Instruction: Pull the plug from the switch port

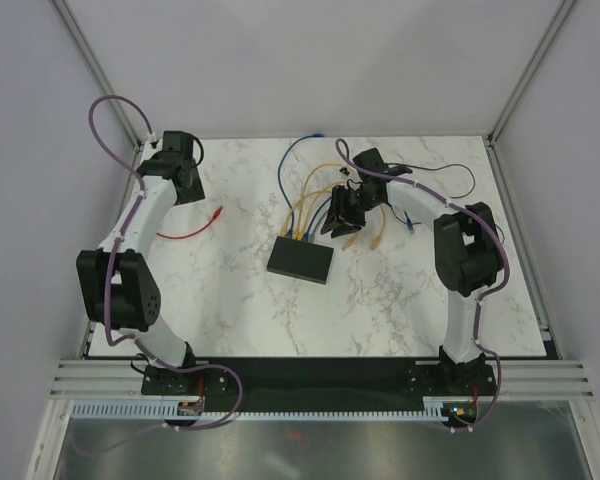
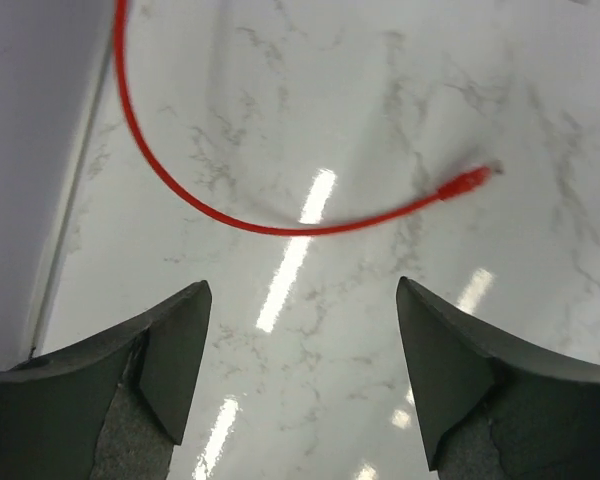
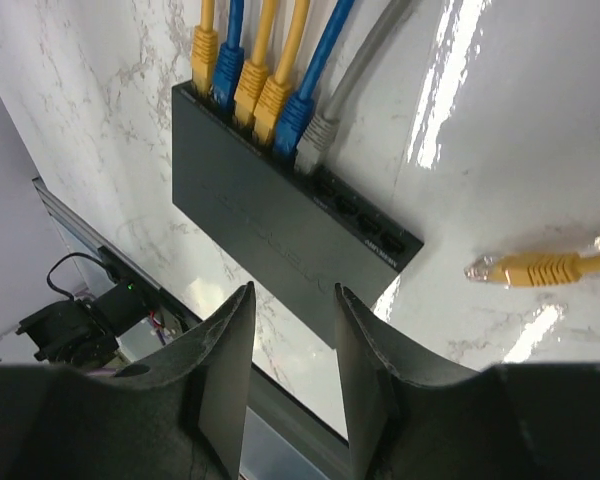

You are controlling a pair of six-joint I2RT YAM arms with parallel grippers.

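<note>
My left jaws [image 2: 302,300] stand spread wide above the table [image 2: 400,110], holding nothing. A red cable [image 2: 280,228] curves ahead of them. My right jaws [image 3: 295,295] are parted and empty, with the switch [image 3: 260,210] just beyond their tips and six plugs [image 3: 280,110] seated along its far edge. A loose yellow plug [image 3: 525,268] lies to their right.
</note>
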